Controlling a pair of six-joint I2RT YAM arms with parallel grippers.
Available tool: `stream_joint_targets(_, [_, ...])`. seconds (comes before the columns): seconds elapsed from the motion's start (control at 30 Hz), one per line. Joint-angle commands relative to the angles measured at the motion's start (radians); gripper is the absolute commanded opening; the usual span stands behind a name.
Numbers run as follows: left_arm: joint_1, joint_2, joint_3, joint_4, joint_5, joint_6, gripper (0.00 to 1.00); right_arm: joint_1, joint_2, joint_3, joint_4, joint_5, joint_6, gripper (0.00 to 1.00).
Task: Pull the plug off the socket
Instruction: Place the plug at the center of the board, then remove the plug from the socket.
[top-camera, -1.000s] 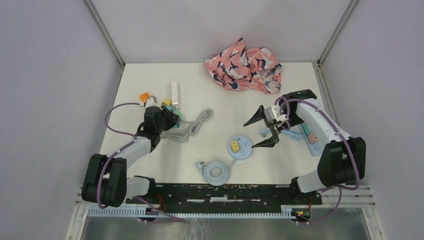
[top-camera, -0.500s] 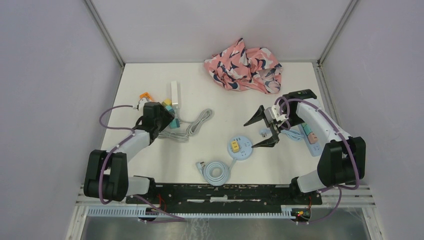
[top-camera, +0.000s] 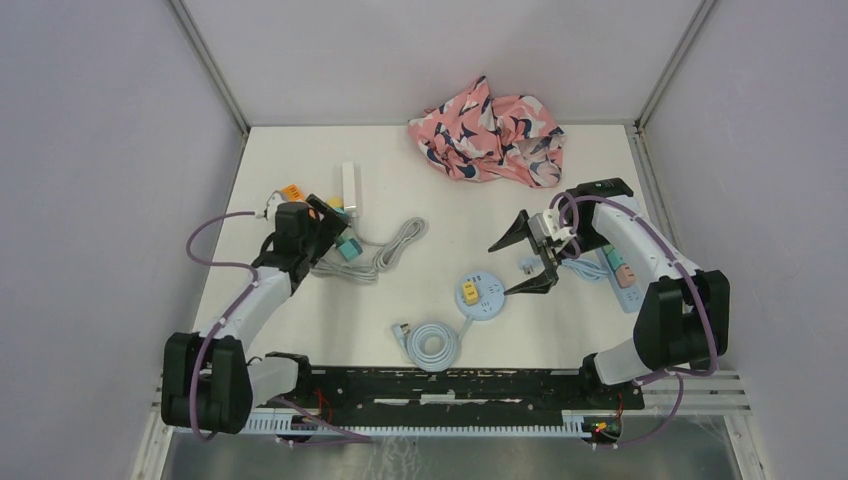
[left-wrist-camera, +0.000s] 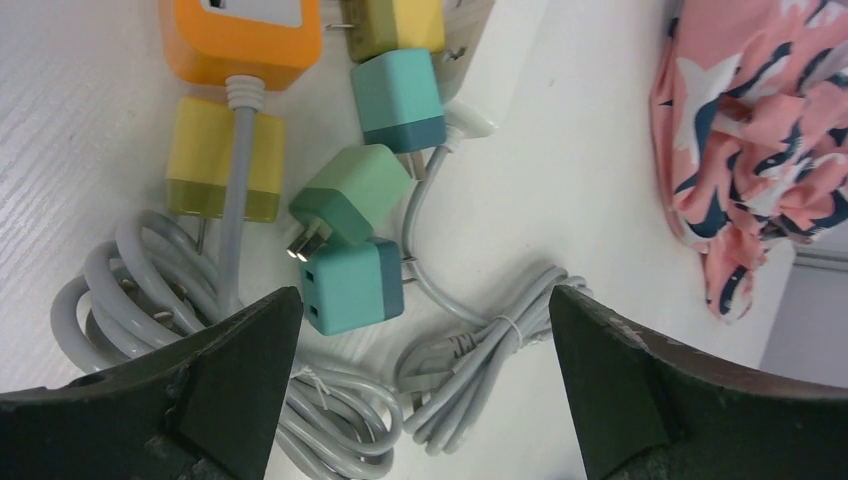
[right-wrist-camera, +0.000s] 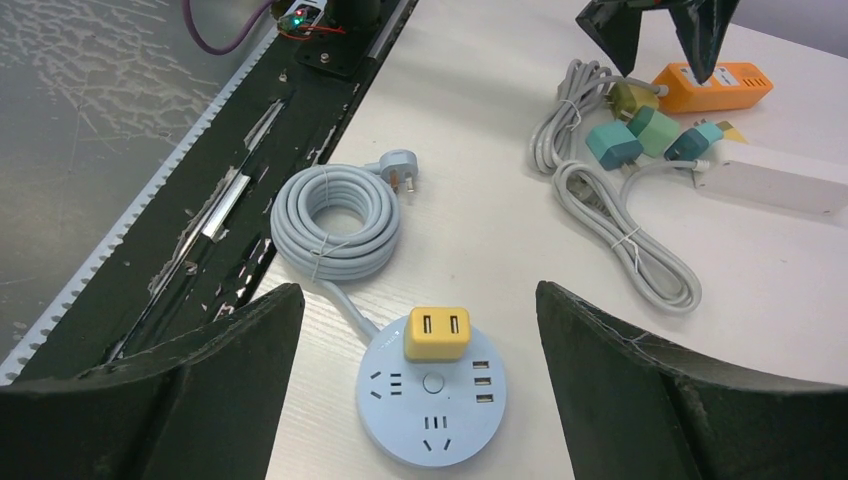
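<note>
A round pale-blue socket (top-camera: 480, 297) (right-wrist-camera: 432, 398) lies mid-table with a yellow plug (right-wrist-camera: 437, 333) seated in it. My right gripper (top-camera: 500, 270) (right-wrist-camera: 418, 290) hangs open above it, touching nothing. To the left, my left gripper (top-camera: 325, 228) (left-wrist-camera: 425, 295) is open and empty over loose plugs. There a teal cube plug (left-wrist-camera: 352, 285) and a green cube plug (left-wrist-camera: 350, 190) lie on the table. Another teal plug (left-wrist-camera: 398, 100) lies beside the white power strip (top-camera: 349, 187). A yellow plug (left-wrist-camera: 213, 155) lies beside the orange socket block (left-wrist-camera: 240, 40).
A pink patterned cloth (top-camera: 488, 130) is bunched at the back. A coiled grey cable (top-camera: 432, 343) lies near the front rail. Grey cord bundles (top-camera: 390, 245) sit right of the left gripper. A blue power strip (top-camera: 620, 275) lies under the right arm.
My left gripper has gone from shut to wide open and drawn back to the left, and the teal cube plug now lies free on the table. The right arm has not moved.
</note>
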Motion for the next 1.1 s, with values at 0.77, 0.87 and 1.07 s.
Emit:
stream_joint_targets(0.77, [-0.219,-0.167,-0.221,0.737,0.638,0.162,1.00,-0.030,0.026,0.006,-0.157,-0.003,-0.086,0.92])
stream_joint_targets(0.87, [-0.297,-0.179,-0.222,0.735,0.594,0.235,1.00,-0.029,0.031,0.006,-0.156,-0.001,-0.085,0.92])
stream_joint_targets(1.07, [-0.318,-0.192,-0.221,0.734,0.571,0.294,1.00,-0.029,0.047,0.016,-0.156,0.013,-0.077,0.92])
